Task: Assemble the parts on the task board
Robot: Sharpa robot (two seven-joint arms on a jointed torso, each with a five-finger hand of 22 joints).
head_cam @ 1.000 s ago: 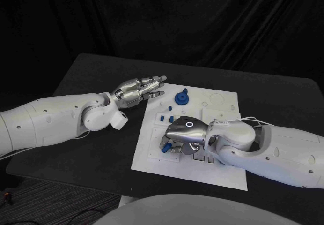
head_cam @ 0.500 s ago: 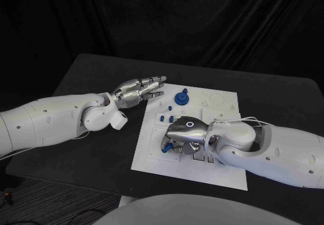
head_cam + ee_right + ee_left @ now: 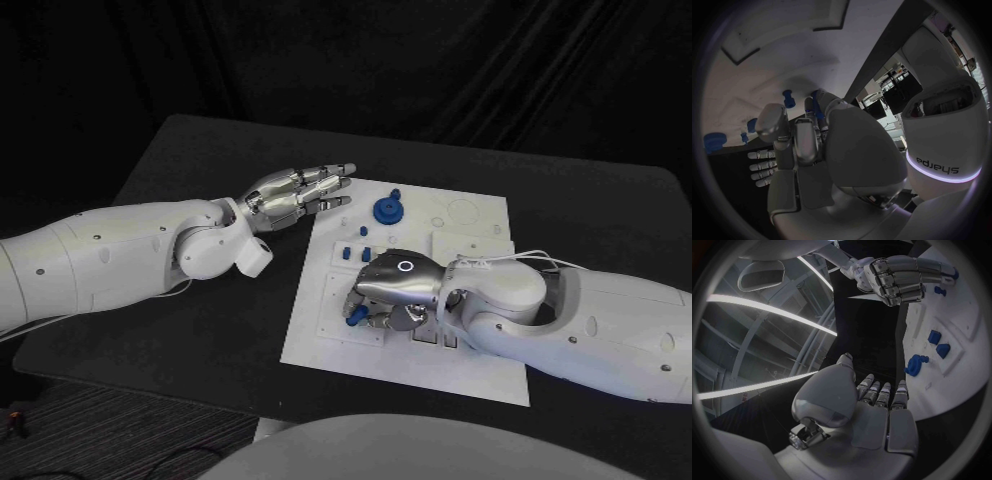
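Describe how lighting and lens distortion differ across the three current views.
Head view: straight edges, white task board bright against dark surroundings. Left wrist view: fisheye bends the board's edge; bright ceiling strips. Right wrist view: silver right hand shades the curved board.

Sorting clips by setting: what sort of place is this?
Likely a robot test bench in a lab or studio: a white task board with small blue parts lies on a black table, with black drapes behind.

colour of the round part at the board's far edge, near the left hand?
Blue. The round part stands out on the white task board, clearest in the head view.
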